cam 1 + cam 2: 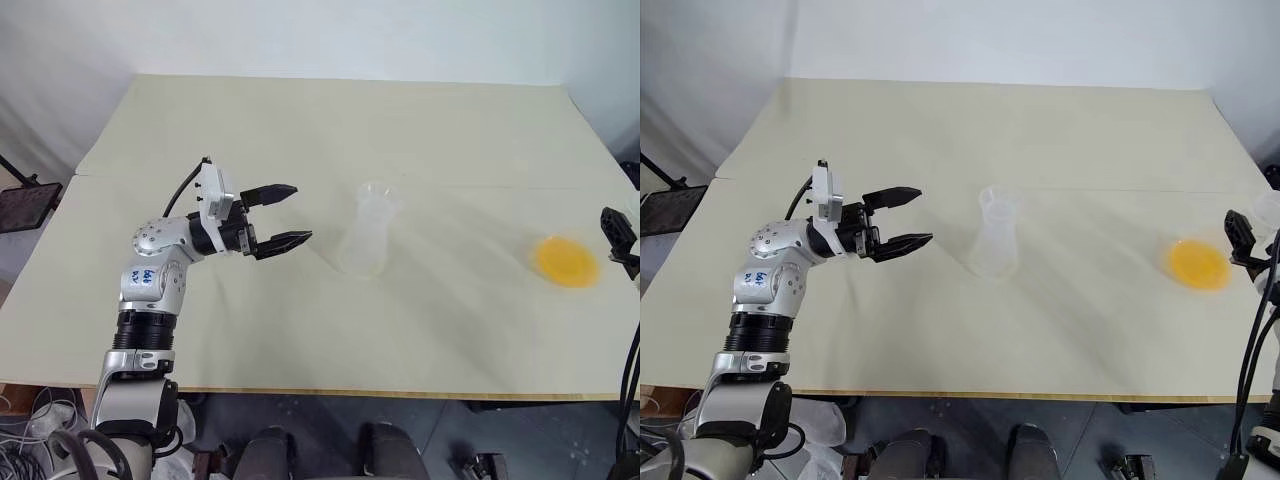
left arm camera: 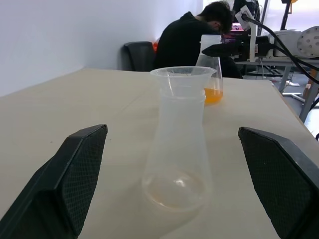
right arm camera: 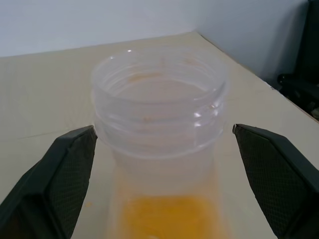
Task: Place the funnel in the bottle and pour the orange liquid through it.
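Orange liquid [image 3: 164, 216] under flask neck between spread right fingers [image 3: 279, 174]; left fingers [image 2: 75, 179] spread, funnel [image 2: 183, 75] seated in bottle [image 2: 179, 149].

Bottle [image 2: 178, 149]: clear, cloudy plastic, showing a soft gloss. Funnel [image 2: 182, 77]: translucent whitish plastic, smooth. Flask [image 3: 160, 124] with orange liquid [image 3: 164, 216]: clear ribbed plastic, glinting. Table [image 1: 300, 130]: matt cream surface. Left gripper fingers [image 2: 75, 174]: black, finely textured pads.

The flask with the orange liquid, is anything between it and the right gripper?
Nothing visible. The flask with the orange liquid stands on the table right before the right gripper, its jaws open on either side of the neck, not yet closed on it.
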{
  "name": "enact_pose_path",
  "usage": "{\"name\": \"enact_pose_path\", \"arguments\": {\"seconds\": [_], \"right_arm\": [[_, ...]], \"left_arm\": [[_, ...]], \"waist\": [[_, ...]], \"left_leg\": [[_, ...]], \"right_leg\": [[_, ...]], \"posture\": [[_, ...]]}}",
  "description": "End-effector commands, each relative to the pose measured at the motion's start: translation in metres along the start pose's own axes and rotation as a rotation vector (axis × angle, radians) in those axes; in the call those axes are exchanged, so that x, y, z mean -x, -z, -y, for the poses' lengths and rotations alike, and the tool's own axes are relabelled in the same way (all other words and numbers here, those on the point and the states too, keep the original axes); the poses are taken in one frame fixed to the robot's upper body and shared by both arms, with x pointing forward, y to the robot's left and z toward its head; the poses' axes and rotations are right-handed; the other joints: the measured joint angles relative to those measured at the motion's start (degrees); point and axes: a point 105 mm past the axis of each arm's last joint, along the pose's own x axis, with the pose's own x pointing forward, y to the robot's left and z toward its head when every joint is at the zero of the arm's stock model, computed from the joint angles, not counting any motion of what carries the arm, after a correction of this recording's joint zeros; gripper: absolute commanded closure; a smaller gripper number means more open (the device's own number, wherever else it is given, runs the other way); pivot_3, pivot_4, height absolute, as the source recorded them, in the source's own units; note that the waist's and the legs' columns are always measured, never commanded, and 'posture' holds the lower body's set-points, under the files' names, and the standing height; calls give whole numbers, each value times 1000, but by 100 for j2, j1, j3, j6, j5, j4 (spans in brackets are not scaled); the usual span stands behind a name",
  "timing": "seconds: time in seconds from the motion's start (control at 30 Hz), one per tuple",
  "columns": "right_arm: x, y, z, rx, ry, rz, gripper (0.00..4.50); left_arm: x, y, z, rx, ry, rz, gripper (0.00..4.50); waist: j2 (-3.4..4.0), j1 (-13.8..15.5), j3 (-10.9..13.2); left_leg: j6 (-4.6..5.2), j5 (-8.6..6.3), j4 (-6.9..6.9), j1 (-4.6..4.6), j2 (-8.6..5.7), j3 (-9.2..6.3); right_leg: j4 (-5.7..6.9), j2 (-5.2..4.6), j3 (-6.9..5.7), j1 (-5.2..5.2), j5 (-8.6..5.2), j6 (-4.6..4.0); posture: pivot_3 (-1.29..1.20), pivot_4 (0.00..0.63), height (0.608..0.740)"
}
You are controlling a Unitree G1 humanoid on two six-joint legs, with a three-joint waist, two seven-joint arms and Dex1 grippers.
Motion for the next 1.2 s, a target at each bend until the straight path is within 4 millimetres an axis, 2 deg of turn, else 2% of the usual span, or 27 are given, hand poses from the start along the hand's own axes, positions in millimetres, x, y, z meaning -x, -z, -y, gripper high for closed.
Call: {"name": "enact_pose_path", "arguments": {"seconds": [0.03,0.2,0.47,0.57,0.7,0.73,0.87,1.03,1.13,1.2], "right_arm": [[-3,-15,1,50,-10,43,0],[-9,-19,6,55,4,63,0],[-17,-23,1,48,-23,93,0],[-20,-24,1,51,-27,100,563],[-22,-26,0,58,-36,115,1843],[-22,-26,0,59,-35,115,2033],[-21,-28,-3,72,-53,133,2031],[-21,-55,-36,124,-141,259,2031],[-28,-57,-58,234,-176,187,2031],[-31,-64,-81,338,-236,152,2031]], "left_arm": [[-2,-13,2,-52,16,27,31],[-2,-13,2,-53,14,28,31],[-1,-12,4,-52,7,28,31],[-1,-12,4,-52,3,27,0],[0,-11,5,-50,-2,27,0],[0,-10,5,-49,-3,27,0],[0,-8,7,-43,-1,25,0],[0,-8,6,-41,-1,22,0],[0,-8,5,-42,-1,21,0],[0,-7,5,-39,-2,22,0]], "waist": [[0,-4,0],[0,-9,0],[0,-9,0],[0,-10,0],[0,-11,0],[0,-10,0],[0,-7,0],[3,-14,2],[3,-29,2],[4,-29,2]], "left_leg": [[0,0,0,0,0,0],[0,0,0,0,1,1],[0,0,0,0,1,0],[0,0,0,0,2,0],[0,0,-1,-1,2,0],[0,0,0,0,2,0],[0,0,-1,-1,1,0],[0,0,-1,-2,2,1],[0,0,-1,-1,3,1],[0,0,-1,-1,4,0]], "right_leg": [[0,0,0,0,0,0],[-1,0,0,0,0,0],[-1,0,-1,0,0,0],[-1,0,-1,0,0,0],[-1,0,-1,0,0,0],[-1,0,-1,0,0,0],[-1,0,-1,-1,0,0],[-2,0,-1,-2,0,0],[-1,0,-1,-3,0,0],[-1,1,-1,-3,0,0]], "posture": [[0,150,740],[0,150,740],[0,150,740],[0,150,740],[0,150,740],[0,150,740],[0,150,740],[0,150,740],[0,150,740],[0,150,740]]}}
